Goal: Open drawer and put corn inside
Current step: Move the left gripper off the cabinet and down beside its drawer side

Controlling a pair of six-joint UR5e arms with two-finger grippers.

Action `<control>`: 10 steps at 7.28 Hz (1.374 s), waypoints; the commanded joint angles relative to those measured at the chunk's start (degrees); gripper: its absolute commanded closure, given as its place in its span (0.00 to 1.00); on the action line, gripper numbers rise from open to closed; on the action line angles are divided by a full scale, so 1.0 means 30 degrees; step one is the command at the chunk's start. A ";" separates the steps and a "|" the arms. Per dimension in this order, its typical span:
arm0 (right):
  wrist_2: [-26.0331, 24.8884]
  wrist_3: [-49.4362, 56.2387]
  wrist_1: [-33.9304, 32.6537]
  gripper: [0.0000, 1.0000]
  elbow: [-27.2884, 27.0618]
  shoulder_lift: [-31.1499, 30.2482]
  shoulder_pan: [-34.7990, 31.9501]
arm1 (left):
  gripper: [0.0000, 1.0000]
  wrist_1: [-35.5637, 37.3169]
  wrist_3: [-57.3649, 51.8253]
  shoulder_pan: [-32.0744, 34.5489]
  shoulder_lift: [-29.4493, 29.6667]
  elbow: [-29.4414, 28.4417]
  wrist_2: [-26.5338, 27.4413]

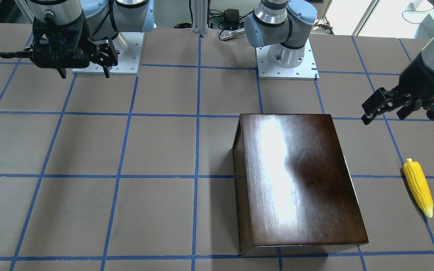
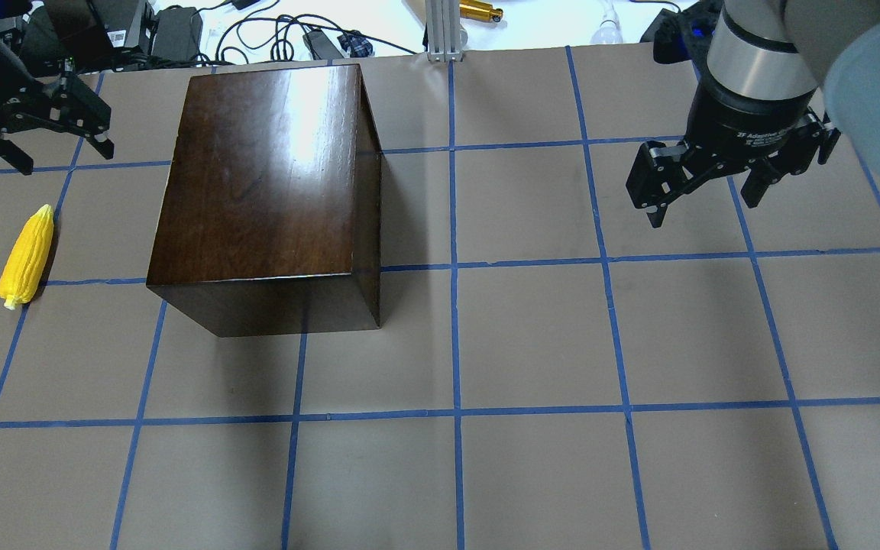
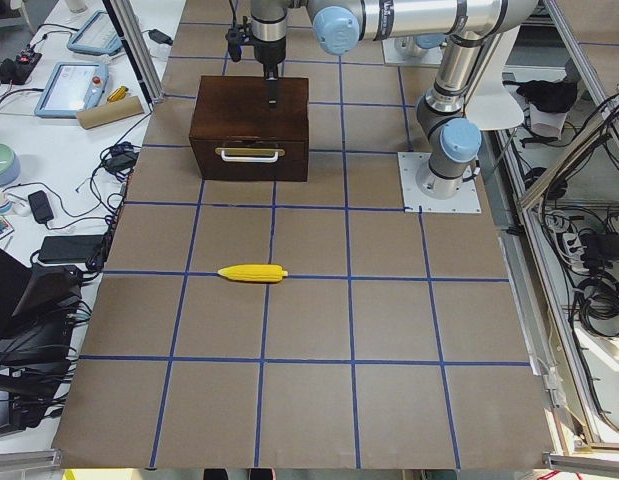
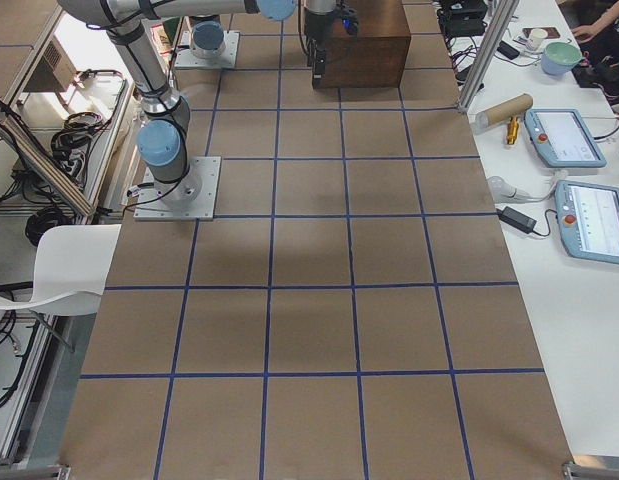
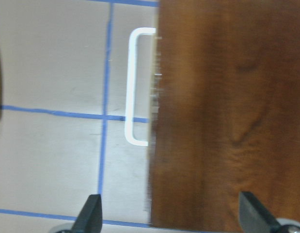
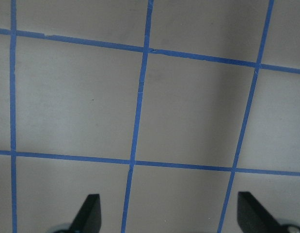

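Drawer [image 3: 251, 160] is shut, flush in the box [image 2: 264, 168]. Its handle [image 5: 135, 87] faces the robot's left end of the tabletop [image 2: 532, 336]. Corn [image 2: 27, 256] lies flat on the tabletop on that same handle side, well apart from the box, w/ nothing touching it.

Step in hand, by my read, is the 1st: approach to pick up the corn, nothing done yet. Left hand [image 2: 66, 156] hovers above the handle side of the box, fingers spread wide & empty. Its wrist view looks down on the handle, ahead of the 2 fingertips. Right hand [image 2: 703, 208] hangs over bare tabletop well away from the box, fingers also apart, empty.

Next move prob. calls for the left hand to drop over the corn, get 1 finger on each side of it, close across its middle, then lift it. Then the drawer needs pulling straight out from the box by its handle. Box may slide w/ the pull. Then the corn needs setting in the tray.
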State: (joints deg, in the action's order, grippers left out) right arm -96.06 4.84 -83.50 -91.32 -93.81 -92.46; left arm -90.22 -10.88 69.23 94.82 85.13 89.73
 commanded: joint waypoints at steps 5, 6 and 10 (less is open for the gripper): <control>0.0000 -0.0001 0.0000 0.00 0.0000 0.0008 0.0000 | 0.00 0.1561 -0.4839 -0.2422 0.3804 0.0247 0.0442; 0.0000 -0.0001 0.0000 0.00 0.0000 -0.0020 0.0000 | 0.00 0.2378 -0.4839 -0.2422 0.4624 0.0276 0.0355; 0.0000 -0.0001 0.0000 0.00 0.0000 0.0009 0.0000 | 0.00 0.3089 -0.5071 -0.2422 0.6155 0.0160 -0.0663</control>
State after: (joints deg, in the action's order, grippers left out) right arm -96.06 4.83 -83.50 -91.32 -93.82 -92.46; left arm -81.27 -25.64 61.96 112.69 85.83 89.62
